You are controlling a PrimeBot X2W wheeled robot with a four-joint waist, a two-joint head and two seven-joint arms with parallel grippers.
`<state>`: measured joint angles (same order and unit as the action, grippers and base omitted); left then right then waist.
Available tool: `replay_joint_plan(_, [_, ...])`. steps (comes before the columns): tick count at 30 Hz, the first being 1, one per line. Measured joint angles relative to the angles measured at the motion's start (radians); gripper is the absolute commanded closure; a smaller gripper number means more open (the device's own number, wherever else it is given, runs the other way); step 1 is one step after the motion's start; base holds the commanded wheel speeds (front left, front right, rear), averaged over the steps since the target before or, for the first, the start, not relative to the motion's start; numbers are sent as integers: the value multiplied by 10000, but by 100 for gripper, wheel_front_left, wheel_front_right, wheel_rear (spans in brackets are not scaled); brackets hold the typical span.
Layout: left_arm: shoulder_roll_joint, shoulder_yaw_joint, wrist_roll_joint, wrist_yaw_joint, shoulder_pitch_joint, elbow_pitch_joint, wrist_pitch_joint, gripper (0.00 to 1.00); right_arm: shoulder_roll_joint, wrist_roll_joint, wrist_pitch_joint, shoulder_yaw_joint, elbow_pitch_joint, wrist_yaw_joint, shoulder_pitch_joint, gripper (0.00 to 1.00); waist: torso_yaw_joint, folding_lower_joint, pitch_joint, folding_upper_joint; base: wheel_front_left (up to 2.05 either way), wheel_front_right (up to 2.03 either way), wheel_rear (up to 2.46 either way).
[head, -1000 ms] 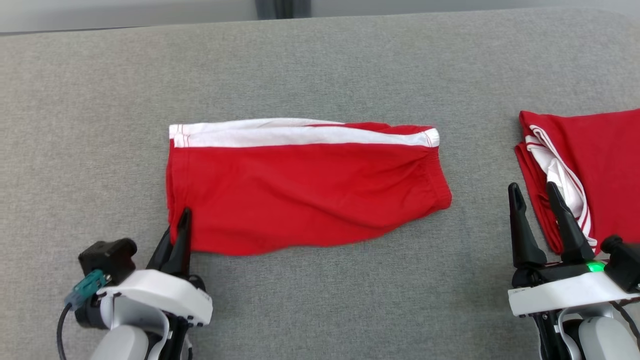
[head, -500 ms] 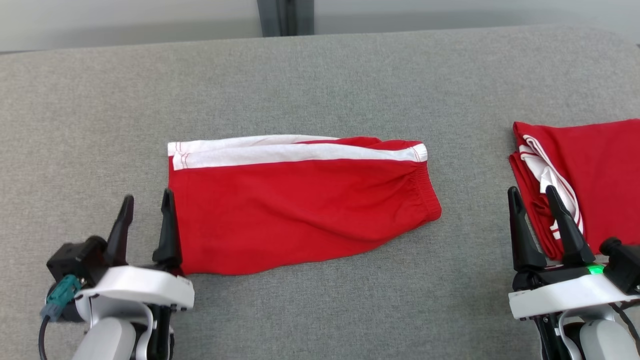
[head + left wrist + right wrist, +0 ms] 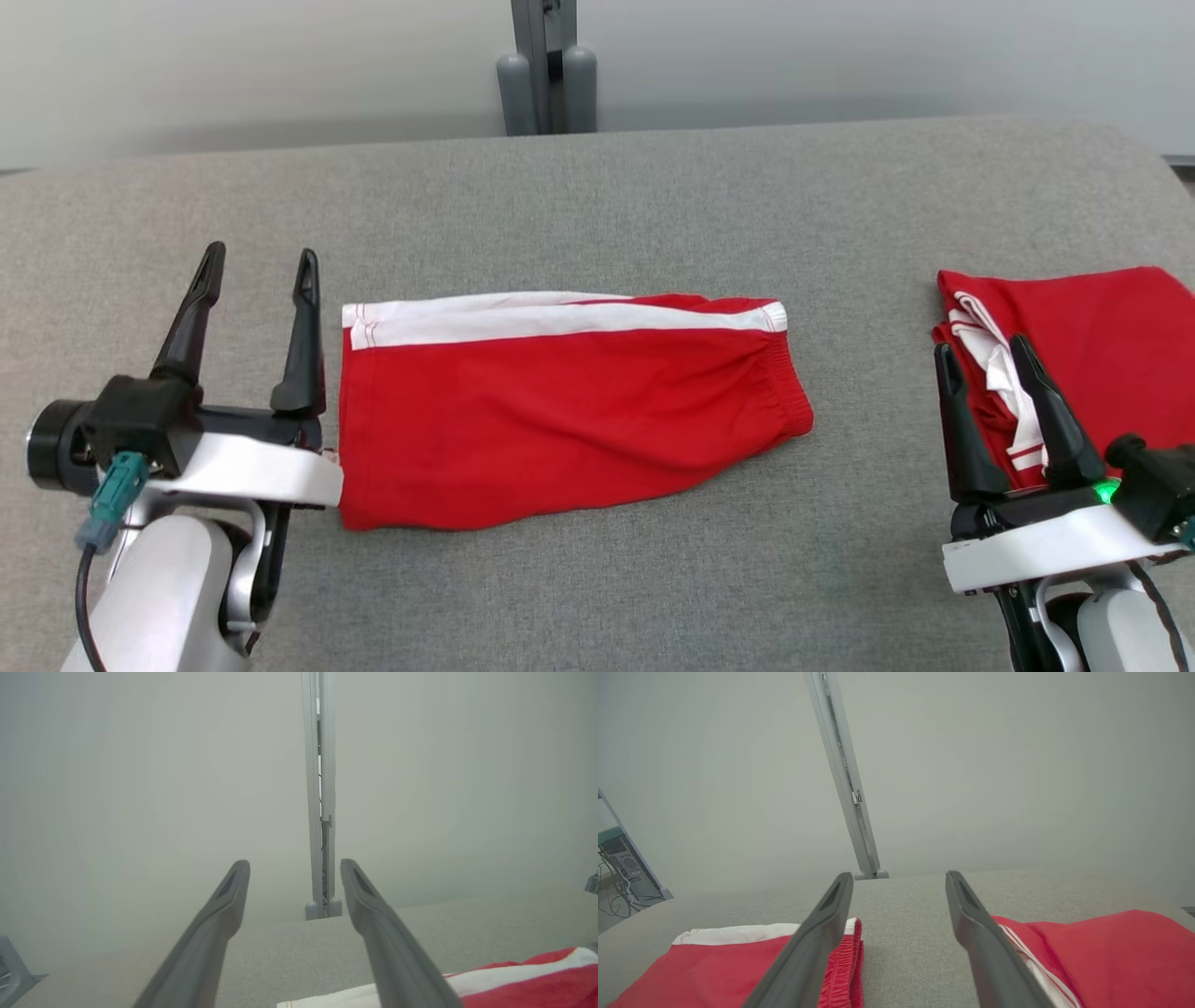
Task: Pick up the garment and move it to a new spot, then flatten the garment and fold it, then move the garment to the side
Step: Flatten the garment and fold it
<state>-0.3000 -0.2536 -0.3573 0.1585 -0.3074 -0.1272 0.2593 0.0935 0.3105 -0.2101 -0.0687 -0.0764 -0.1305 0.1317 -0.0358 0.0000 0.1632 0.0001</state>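
Note:
Red shorts with a white side stripe [image 3: 560,406] lie folded flat in the middle of the grey table [image 3: 597,205]; their edge shows in the left wrist view [image 3: 514,980] and their waistband end in the right wrist view [image 3: 714,966]. My left gripper [image 3: 257,266] stands open just left of the shorts' left edge, raised, holding nothing. My right gripper [image 3: 976,350] is open too, empty, hovering at the left edge of a second folded red garment [image 3: 1083,355], which also shows in the right wrist view [image 3: 1101,956].
A grey post [image 3: 546,65] rises behind the table's far edge against a pale wall. Bare grey surface lies between the two garments and in front of the shorts. A rack with cables [image 3: 621,868] stands far left in the right wrist view.
My left gripper let go of the shorts' near-left corner, opened, and rose to the left of the cloth. The head camera tilted up, so the whole scene slid down the picture.

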Motion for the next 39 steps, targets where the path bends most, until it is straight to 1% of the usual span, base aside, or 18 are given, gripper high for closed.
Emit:
replay_joint_plan(3, [-127,21,299,86,445,267,6,0,-15,-230,81,82,92,0,-140,0,-14,1,-198,0,0,0,0])
replay_joint_plan(6, [-173,107,374,251,961,493,6,0,-44,-508,194,288,278,0,-321,0,1,0,-363,0,0,0,0])
replay_joint_plan(11, [-61,203,278,529,1707,667,6,0,-215,-725,445,593,500,0,-791,0,68,0,-548,0,0,0,0])
replay_joint_plan(19, [-52,203,136,573,2177,782,6,0,-326,-736,621,767,673,0,-1211,0,93,0,-670,0,0,0,0])
replay_joint_plan(28, [-63,105,115,581,2163,784,-82,0,-374,-738,731,813,732,0,-1215,0,65,0,-692,0,0,0,0])
replay_joint_plan(33, [-25,-67,121,533,1938,786,-115,0,-393,-715,863,750,711,0,-1206,0,362,0,-667,0,0,0,0])
replay_joint_plan(39, [157,-272,169,441,1558,803,-82,0,-178,-690,957,575,238,0,-851,0,1117,0,-506,0,0,0,0])
